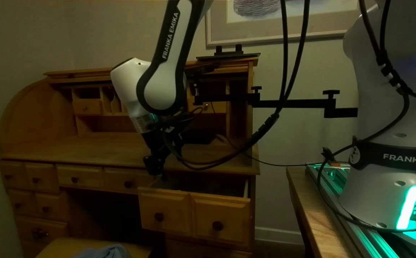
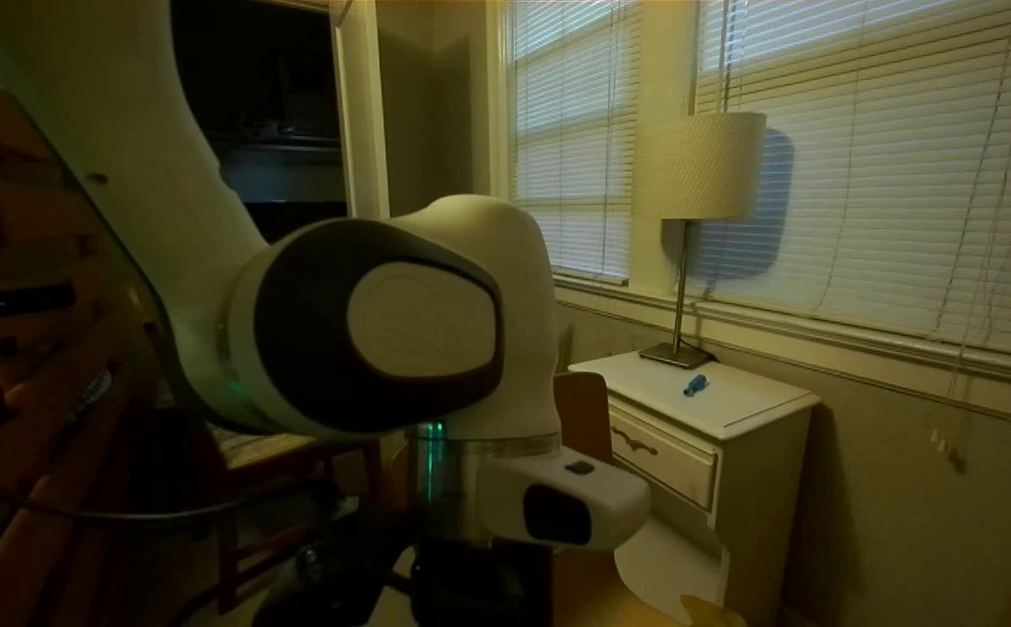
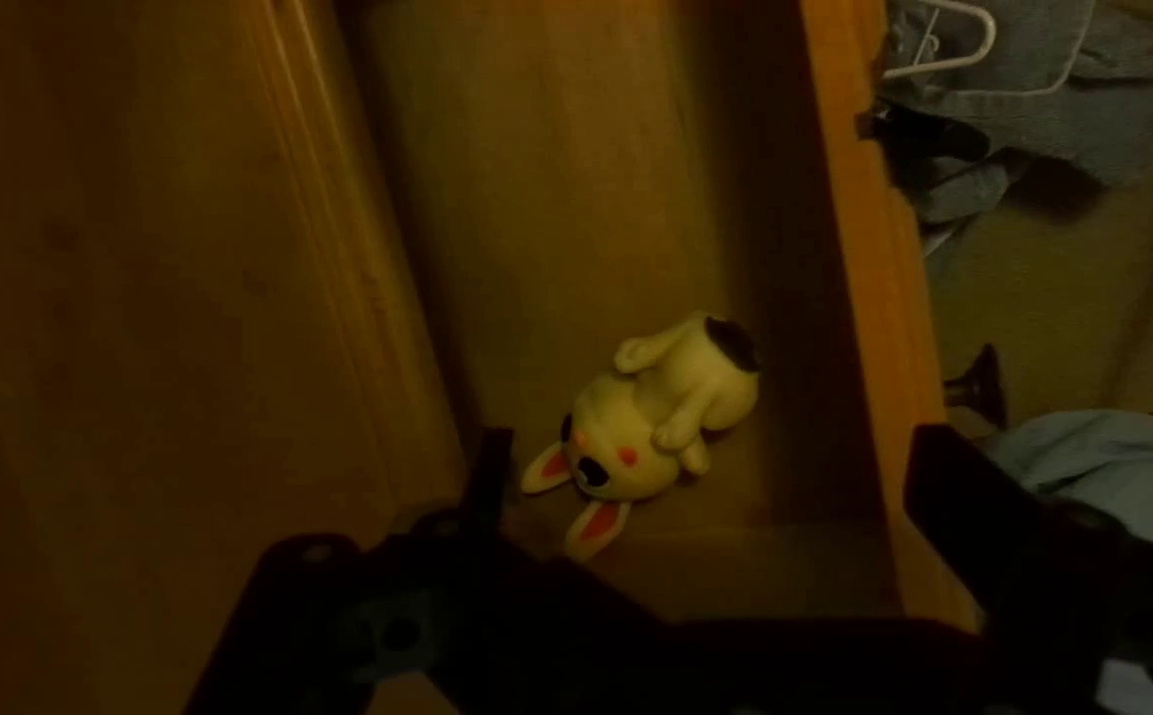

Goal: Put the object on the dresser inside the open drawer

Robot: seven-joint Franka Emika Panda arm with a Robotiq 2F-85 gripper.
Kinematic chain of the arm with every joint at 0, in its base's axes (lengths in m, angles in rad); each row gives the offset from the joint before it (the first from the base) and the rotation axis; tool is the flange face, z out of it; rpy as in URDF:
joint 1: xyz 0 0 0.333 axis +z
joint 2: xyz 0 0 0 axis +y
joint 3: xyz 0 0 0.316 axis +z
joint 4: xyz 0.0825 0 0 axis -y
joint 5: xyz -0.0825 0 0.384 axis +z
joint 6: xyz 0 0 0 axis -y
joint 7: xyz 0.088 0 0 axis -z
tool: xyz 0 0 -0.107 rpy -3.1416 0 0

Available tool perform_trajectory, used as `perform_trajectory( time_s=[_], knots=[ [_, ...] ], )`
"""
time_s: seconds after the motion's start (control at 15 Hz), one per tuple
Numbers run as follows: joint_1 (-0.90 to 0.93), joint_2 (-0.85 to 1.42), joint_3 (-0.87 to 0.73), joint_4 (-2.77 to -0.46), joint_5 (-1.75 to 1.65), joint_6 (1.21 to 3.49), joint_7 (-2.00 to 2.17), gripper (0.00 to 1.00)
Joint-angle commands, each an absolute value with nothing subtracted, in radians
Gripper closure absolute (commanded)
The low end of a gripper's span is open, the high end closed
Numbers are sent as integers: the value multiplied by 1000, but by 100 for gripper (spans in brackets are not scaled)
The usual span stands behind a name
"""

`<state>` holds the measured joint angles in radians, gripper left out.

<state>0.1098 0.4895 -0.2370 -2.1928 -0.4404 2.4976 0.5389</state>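
The object is a pale cream rabbit figurine (image 3: 636,427) with dark spots and pink ear linings. In the wrist view it lies on its back on the floor of the open drawer (image 3: 859,248). The honey-brown roll-top dresser (image 1: 32,111) stands against the wall, and its open drawer (image 1: 191,211) sticks out at the lower right. My gripper (image 3: 715,442) is open with nothing between its fingers. The fingers are wide apart above the drawer, and the figurine shows beyond them. In an exterior view the gripper (image 1: 159,173) points down at the drawer's inner corner. The figurine is hidden in both exterior views.
A desktop edge (image 3: 358,248) runs beside the drawer. A seat with blue cloth (image 1: 104,251) stands in front of the dresser. Cables (image 1: 243,147) hang from the arm. A black camera bar (image 1: 293,104) spans beside the dresser. A white nightstand (image 2: 766,444) holds a lamp (image 2: 705,165).
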Motion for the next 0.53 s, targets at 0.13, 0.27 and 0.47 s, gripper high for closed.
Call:
perform_trajectory(
  time_s=[0.13, 0.27, 0.47],
  knots=[
    [142, 462, -180, -2211, -374, 2503, 532, 0],
    [161, 467, -171, -2215, -386, 2516, 543, 11],
    [173, 481, -146, -2221, -373, 2540, 536, 41]
  ],
)
